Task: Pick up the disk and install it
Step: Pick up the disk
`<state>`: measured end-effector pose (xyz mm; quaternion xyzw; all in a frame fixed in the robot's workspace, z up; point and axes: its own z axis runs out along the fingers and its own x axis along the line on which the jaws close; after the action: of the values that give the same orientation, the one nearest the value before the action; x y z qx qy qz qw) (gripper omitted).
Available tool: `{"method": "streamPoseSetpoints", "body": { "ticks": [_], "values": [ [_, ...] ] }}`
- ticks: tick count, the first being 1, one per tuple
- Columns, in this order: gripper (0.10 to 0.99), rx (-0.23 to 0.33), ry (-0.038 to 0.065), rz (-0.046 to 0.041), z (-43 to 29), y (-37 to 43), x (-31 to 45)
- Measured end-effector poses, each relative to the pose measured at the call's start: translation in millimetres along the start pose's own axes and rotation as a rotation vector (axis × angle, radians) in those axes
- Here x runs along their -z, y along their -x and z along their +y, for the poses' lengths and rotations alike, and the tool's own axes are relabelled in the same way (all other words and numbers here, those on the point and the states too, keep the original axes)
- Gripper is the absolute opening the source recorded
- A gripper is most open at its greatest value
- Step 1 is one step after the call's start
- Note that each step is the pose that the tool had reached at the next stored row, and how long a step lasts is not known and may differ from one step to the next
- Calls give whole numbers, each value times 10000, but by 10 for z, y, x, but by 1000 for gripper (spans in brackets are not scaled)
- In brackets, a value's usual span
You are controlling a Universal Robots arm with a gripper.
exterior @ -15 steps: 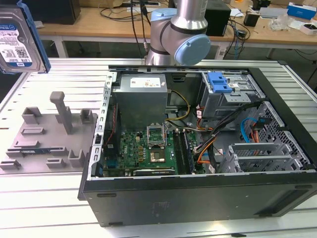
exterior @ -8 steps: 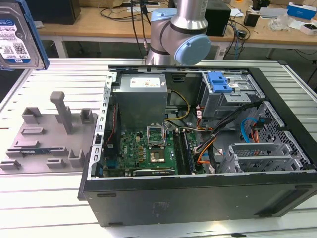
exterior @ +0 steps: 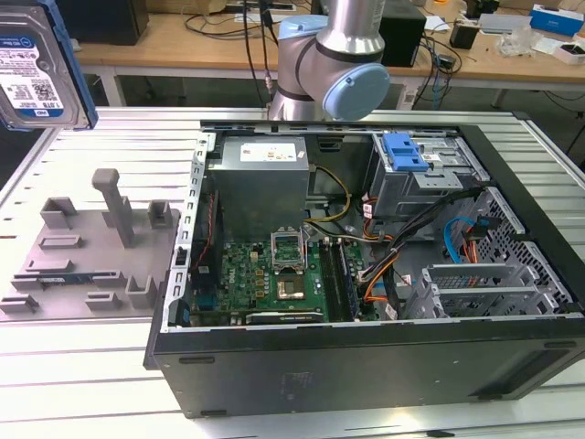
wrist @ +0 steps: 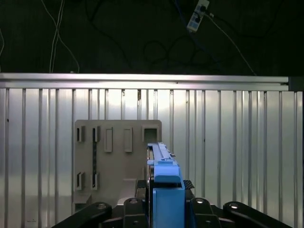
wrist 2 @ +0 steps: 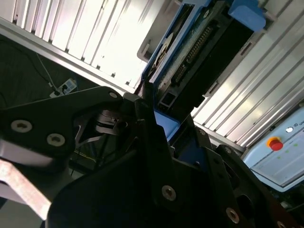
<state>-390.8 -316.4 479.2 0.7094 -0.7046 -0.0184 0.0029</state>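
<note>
Since the gripper [wrist: 165, 205] is clamped on the disk [exterior: 41, 69], whose blue carrier frame stands edge-on between the black jaws in the first wrist view, the step in hand looks like the carry. The disk hangs high at the exterior view's left, well apart from the open computer case [exterior: 366, 361], and the grey fixture plate [wrist: 118, 152] on the slatted table [exterior: 82, 375] lies below it. Doing this well, I judge, means keeping the clamp square on the frame so the slab cannot pivot. It also means clearing the case wall with room to spare and keeping away from the loose cables [exterior: 384, 265] beside the drive cage [exterior: 430, 183], which seems the likely home for the disk. Several things are hard to make out. The exterior view's edge cuts the disk off. Exactly where the grip bears on the frame is hidden behind the gripper's body in both wrist views. The cage's slots are shadowed, so I cannot tell which bay is free.
</note>
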Motion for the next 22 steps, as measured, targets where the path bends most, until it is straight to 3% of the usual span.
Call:
{"method": "streamPoseSetpoints", "body": {
  "ticks": [7, 12, 14, 16, 20, 22],
  "values": [
    [365, -3, 91, 31, -155, -193, 79],
    [365, -5, 185, 30, -339, -344, 112],
    [365, -7, 230, 30, -449, -424, 123],
    [365, -5, 284, 29, -633, -548, 135],
    [365, -8, 312, 29, -838, -673, 144],
    [365, -8, 316, 29, -996, -754, 151]
  ]
}}
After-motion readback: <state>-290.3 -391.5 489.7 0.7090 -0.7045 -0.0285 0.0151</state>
